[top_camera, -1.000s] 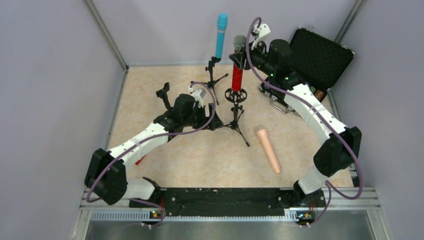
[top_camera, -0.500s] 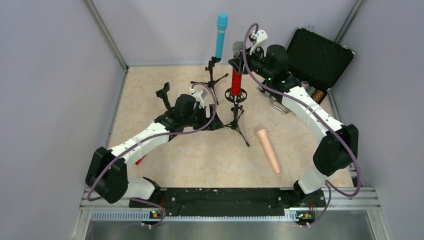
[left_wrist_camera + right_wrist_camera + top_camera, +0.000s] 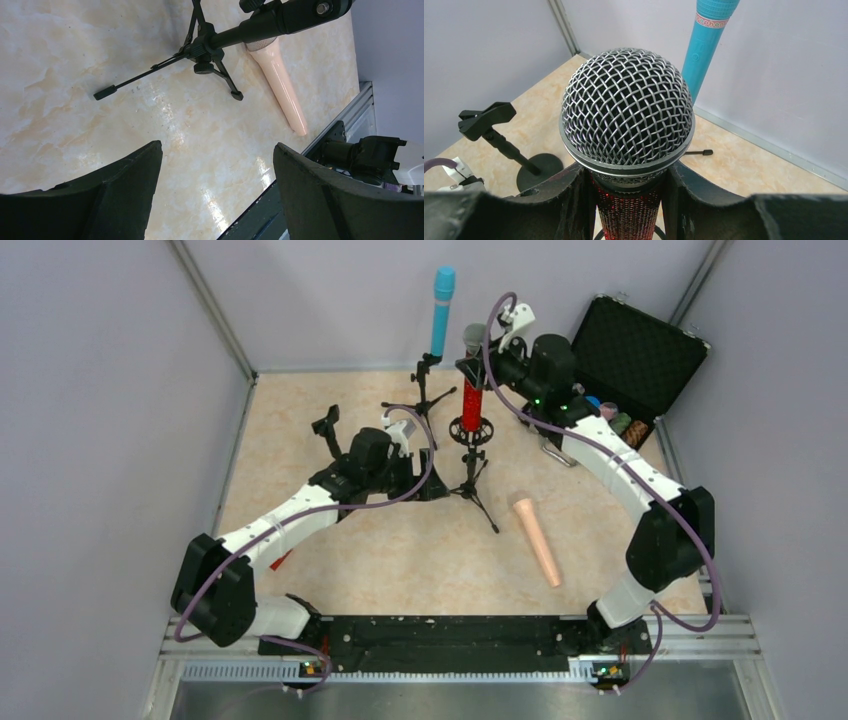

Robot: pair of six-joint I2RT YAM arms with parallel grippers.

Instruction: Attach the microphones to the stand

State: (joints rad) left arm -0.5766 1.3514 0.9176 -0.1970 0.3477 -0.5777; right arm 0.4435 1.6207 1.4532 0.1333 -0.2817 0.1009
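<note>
the right gripper [image 3: 478,364] gripped the red microphone [image 3: 472,405] upright, its lower end at the ring of the tripod stand [image 3: 472,455]. the teal microphone [image 3: 441,310] stood behind; the peach microphone [image 3: 537,540] lay on the table [image 3: 300,410].

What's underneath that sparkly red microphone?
A black ring mount on a tripod stand sits under the red microphone, gripped by the right tool. The ring hides its bottom end, so whether it is seated cannot be told.

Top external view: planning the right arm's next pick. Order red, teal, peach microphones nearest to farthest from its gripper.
1. Red microphone, held in the right gripper.
2. Teal microphone, upright, just left.
3. Peach microphone, lying flat toward the front.
</note>
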